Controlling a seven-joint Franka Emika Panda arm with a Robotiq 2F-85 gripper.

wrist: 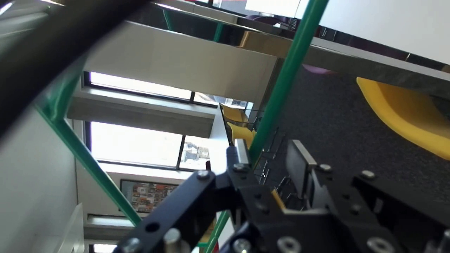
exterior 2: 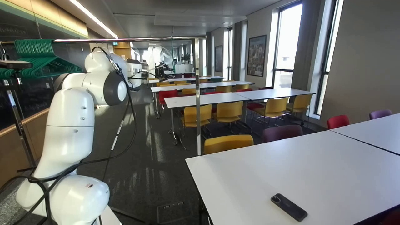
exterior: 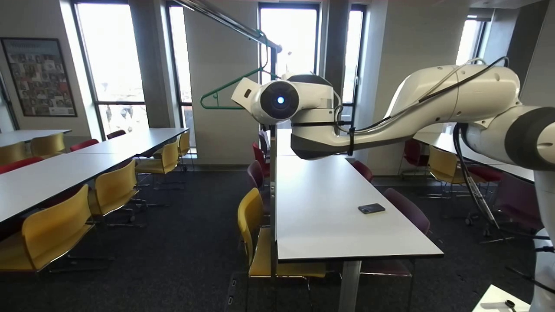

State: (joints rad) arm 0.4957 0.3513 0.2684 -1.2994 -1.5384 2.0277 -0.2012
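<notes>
My gripper (wrist: 272, 156) is open in the wrist view, with a clear gap between its two flat finger pads. A green plastic hanger (wrist: 284, 84) is nearest to it. Its tube runs down to the inner edge of the left finger, passes behind that finger and shows again below it. I cannot tell whether finger and tube touch. In both exterior views the hanger (exterior: 225, 108) (exterior 2: 172, 56) hangs near the end of a metal rail (exterior: 230, 24) (exterior 2: 125, 40). The gripper appears small and dark beside it in an exterior view (exterior 2: 164, 72); the wrist hides it in the other exterior picture.
Several green hangers (exterior 2: 34, 48) hang at the rail's far end. A metal upright (exterior: 273, 182) (exterior 2: 198, 103) supports the rail beside a white table (exterior: 321, 234) (exterior 2: 250, 175). A dark phone (exterior: 371, 209) (exterior 2: 289, 207) lies on the table. A yellow chair (exterior: 250, 216) stands by the upright.
</notes>
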